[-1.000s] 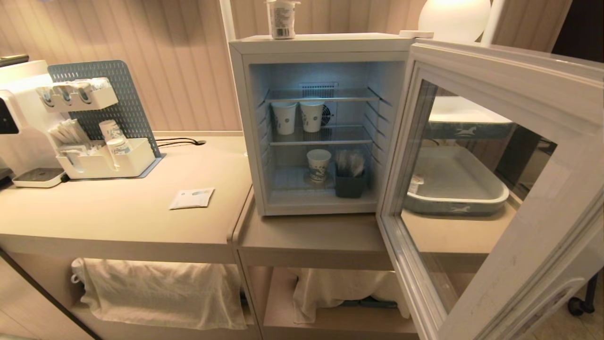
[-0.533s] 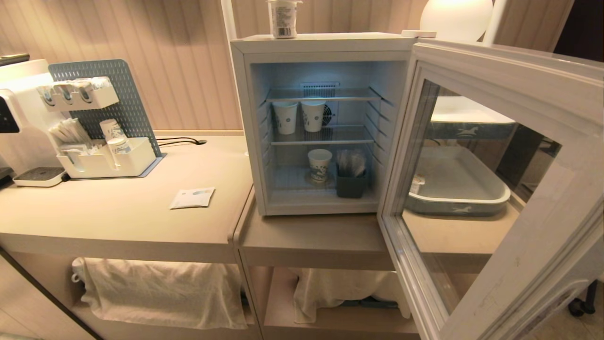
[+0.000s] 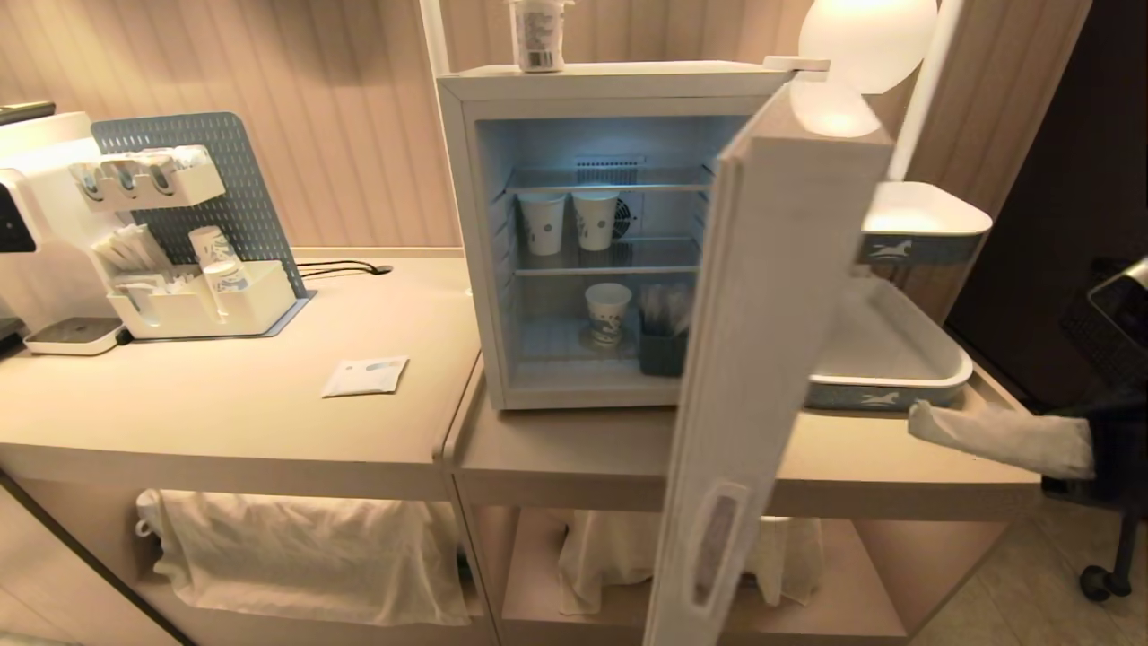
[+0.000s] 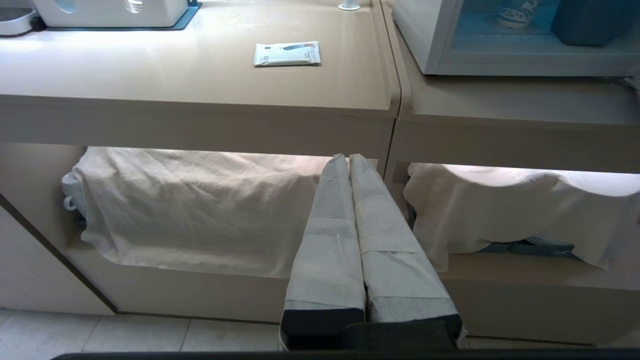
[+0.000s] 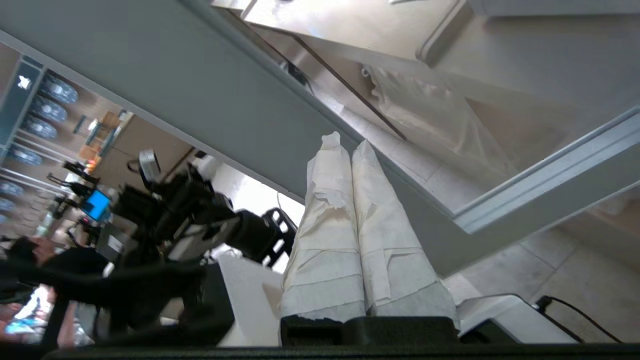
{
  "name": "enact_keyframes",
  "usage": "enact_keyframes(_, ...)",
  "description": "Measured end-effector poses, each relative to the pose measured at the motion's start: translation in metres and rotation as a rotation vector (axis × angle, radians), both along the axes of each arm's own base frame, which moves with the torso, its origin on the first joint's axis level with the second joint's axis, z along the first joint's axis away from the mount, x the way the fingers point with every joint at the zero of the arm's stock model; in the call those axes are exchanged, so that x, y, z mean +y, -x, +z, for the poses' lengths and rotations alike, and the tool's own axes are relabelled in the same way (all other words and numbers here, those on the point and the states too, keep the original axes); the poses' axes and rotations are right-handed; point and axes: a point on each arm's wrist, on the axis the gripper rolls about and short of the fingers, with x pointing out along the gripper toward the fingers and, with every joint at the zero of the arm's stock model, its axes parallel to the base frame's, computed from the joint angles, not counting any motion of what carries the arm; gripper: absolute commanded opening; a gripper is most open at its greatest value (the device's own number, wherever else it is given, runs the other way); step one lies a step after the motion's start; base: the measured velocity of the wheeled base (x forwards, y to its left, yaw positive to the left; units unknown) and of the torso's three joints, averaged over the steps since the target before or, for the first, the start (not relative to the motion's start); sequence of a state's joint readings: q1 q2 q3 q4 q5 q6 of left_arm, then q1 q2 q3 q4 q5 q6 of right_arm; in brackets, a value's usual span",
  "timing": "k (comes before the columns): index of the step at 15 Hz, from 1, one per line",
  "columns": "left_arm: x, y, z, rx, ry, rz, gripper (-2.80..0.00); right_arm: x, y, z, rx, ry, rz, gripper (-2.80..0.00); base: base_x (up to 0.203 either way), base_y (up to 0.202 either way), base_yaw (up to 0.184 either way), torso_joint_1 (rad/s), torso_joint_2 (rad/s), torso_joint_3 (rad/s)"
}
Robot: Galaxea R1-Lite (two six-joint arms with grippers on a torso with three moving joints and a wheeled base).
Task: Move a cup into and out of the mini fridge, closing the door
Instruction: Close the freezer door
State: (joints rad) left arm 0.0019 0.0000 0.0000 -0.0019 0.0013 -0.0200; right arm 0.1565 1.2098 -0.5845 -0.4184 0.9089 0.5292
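The mini fridge (image 3: 466, 224) stands on the counter with its inside lit. Its door (image 3: 771, 341) hangs half swung, seen almost edge-on. The cup (image 3: 538, 36), a white tub with dark print, sits on the fridge's top. My right gripper (image 3: 917, 420), wrapped in white paper, reaches in from the right, shut and empty. Its tips point at the door's outer face with a short gap between them. In the right wrist view the gripper (image 5: 345, 142) lies before the door's grey frame (image 5: 210, 100). My left gripper (image 4: 348, 159) is shut and empty, low in front of the counter's under-shelf.
Three paper cups (image 3: 542, 224) (image 3: 595, 220) (image 3: 606, 312) and a dark holder (image 3: 664, 352) stand on the fridge shelves. A rack of cups (image 3: 188, 269) and a sachet (image 3: 365, 376) are on the left counter. Stacked trays (image 3: 897, 377) sit behind the door. Cloths (image 3: 305, 556) hang below.
The door has swung from wide open to about half shut. My right gripper has come into the head view from the right. The left gripper has stayed put.
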Motion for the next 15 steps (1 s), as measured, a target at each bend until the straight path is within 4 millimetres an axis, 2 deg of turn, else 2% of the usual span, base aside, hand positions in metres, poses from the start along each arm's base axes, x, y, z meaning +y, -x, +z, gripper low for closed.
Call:
enact_keyframes(3,0.0,0.0,0.0,-0.001,0.0,0.0,-2.8,0.019,-0.044,0.025,0.014,-0.026,-0.088,-2.8,0.0,0.0,0.0,0.0,0.0,0.0)
enact_keyframes(7,0.0,0.0,0.0,-0.001,0.001,0.001,-2.8,0.073,-0.102,0.054,-0.008,0.008,-0.249,-2.8,0.0,0.0,0.0,0.0,0.0,0.0)
enact_keyframes(11,0.0,0.0,0.0,-0.001,0.002,0.001,-2.8,0.135,-0.137,0.063,-0.037,0.079,-0.34,-2.8,0.0,0.0,0.0,0.0,0.0,0.0)
enact_keyframes(15,0.0,0.0,0.0,-0.001,0.002,0.002,-2.8,0.185,-0.163,0.057,-0.139,0.255,-0.543,-2.8,0.0,0.0,0.0,0.0,0.0,0.0)
